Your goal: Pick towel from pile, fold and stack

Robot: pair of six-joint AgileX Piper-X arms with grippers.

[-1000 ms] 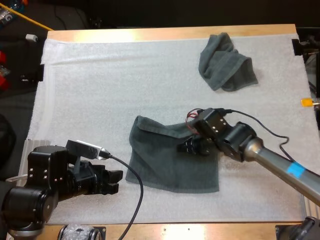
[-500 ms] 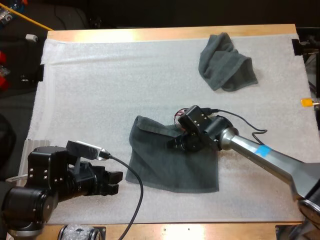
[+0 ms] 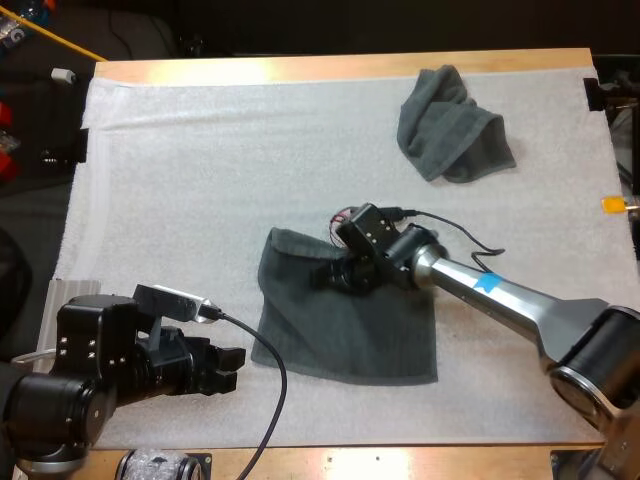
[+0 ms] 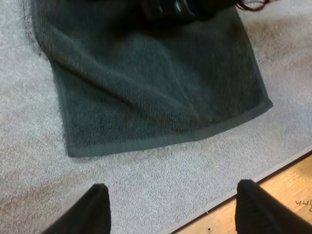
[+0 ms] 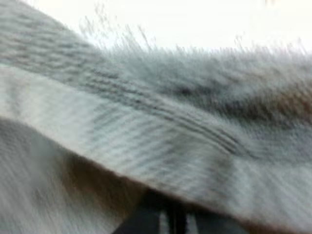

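Dark grey-green cloth: one towel [image 3: 350,330] lies spread nearly flat just below the centre of the high view, on the white mat [image 3: 200,170], with a fold along its upper left edge. My right gripper [image 3: 335,275] is down on the upper part of that towel, touching it. Close up, the hem [image 5: 146,151] sits right against it, yet I cannot tell whether it is gripping the cloth. My left gripper [image 3: 228,366] sits at the lower left, just beside the towel's lower left corner, its fingers [image 4: 92,209] spread wide with nothing between them. A second, crumpled towel [image 3: 452,125] rests at the upper right, well apart from both grippers
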